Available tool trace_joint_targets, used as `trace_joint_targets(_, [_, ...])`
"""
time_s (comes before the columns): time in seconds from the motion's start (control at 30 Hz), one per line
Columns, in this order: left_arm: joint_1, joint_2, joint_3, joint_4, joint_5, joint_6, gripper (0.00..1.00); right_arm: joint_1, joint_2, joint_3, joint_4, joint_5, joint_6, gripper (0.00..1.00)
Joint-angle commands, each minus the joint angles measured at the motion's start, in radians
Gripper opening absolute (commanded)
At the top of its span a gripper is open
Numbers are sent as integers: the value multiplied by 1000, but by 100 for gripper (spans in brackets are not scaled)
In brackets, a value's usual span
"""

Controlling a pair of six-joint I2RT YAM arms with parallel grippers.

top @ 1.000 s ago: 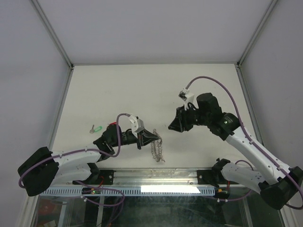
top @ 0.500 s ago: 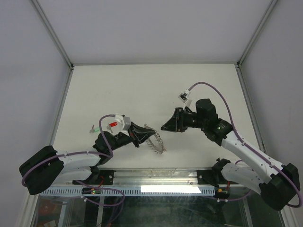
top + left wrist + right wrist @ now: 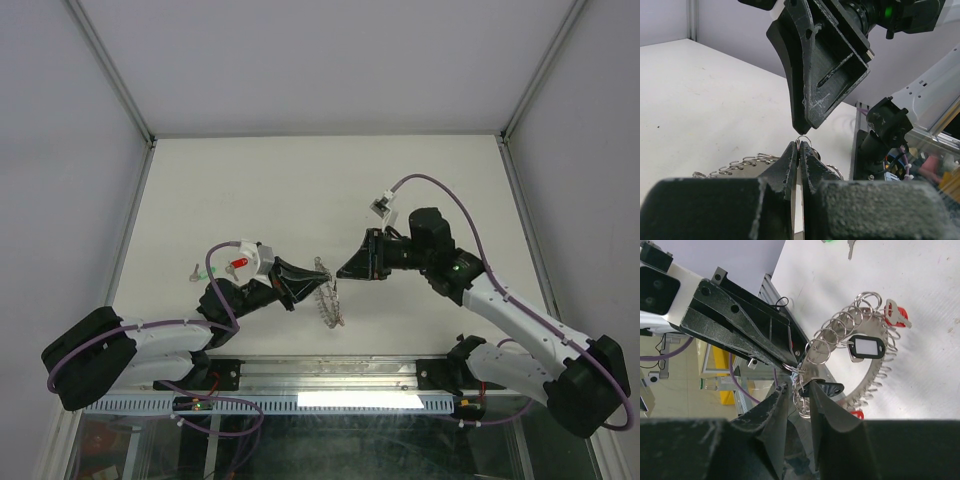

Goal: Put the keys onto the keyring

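The keyring [image 3: 328,302] is a flat grey ring fringed with small wire loops, and it hangs tilted at the table's near middle. My left gripper [image 3: 312,270] is shut on one loop at its rim, seen pinched in the left wrist view [image 3: 801,145]. My right gripper [image 3: 341,272] meets it tip to tip. Its jaws [image 3: 799,392] stand a little apart just short of the keyring. A black tag [image 3: 867,347] with a white label hangs on the keyring [image 3: 875,372]. A red-headed key [image 3: 895,315] lies by its far rim. A green-headed key [image 3: 205,270] lies left on the table.
A red object [image 3: 238,263] shows beside the left arm's wrist. The metal rail [image 3: 330,372] of the table's near edge lies just below the keyring. White walls with metal posts [image 3: 128,190] bound the table on both sides.
My right gripper has come left and down to the keyring and its jaws have narrowed. My left gripper has turned, bringing the keyring's rim up toward it.
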Motion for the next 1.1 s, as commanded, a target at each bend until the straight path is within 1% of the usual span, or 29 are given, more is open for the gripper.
trace_joint_targets(0.0, [7, 1, 24, 116, 5, -10, 0, 2, 6, -3, 51, -40, 7, 26])
trace_joint_targets(0.3, [8, 7, 35, 111, 15, -9, 0, 19, 29, 0, 69, -64, 10, 26])
trace_joint_targets(0.6, [9, 4, 37, 109, 18, -10, 0, 30, 35, -1, 80, -54, 18, 14])
trace_joint_targets(0.83, [9, 4, 38, 106, 18, -7, 0, 34, 44, 10, 45, -26, 0, 7])
trace_joint_targets(0.97, [9, 5, 39, 106, 18, -5, 0, 36, 47, 24, 12, -4, -20, 0])
trace_joint_targets(1.07, [9, 5, 41, 107, 18, -5, 0, 39, 51, 34, -18, 18, -36, 0])
